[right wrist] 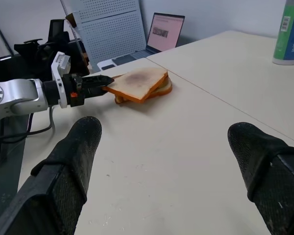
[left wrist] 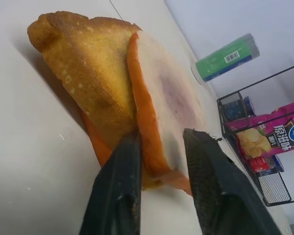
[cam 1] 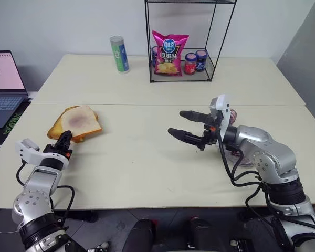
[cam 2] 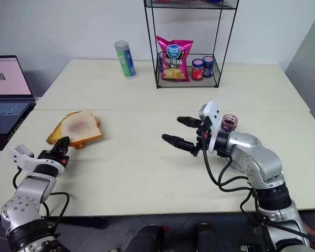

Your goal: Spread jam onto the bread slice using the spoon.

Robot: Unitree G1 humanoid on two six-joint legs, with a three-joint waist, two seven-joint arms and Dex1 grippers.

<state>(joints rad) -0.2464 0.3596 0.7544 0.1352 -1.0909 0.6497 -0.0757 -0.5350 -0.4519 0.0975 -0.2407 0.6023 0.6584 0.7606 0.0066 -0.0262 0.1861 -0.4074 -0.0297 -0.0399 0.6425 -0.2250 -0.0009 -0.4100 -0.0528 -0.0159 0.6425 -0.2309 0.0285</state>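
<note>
Tabletop (cam 1: 147,157) runs pale and bare between the two arms, a seam crossing it just beyond the right gripper, with the near edge close below both wrists. At the far left, past the table's side edge, an open laptop (cam 1: 4,84) sits beside and beyond the left gripper.

Left gripper (cam 1: 64,140) points forward with its two black fingers (left wrist: 118,186) closed on the near edge of the bread slice (cam 1: 79,119): one finger lies under the pale slice, the other on its top face. That slice lies directly ahead of the gripper, tilted up on a golden toasted slice (left wrist: 88,73) beneath it, a pink-purple jam (left wrist: 174,93) stain at its centre.

Farther ahead and to the right of this gripper stand a green-and-blue can (cam 1: 119,54) and a black wire rack (cam 1: 186,42) holding a pink crisp bag (cam 1: 169,52) and three jars (cam 1: 195,61).

Right gripper (cam 1: 185,125) hovers above the open table, aimed toward the left arm, its fingers spread wide and holding nothing. Close behind it, by its wrist, stands a small glass jar (cam 2: 229,122). Well apart from it, across clear surface, lies the bread.
</note>
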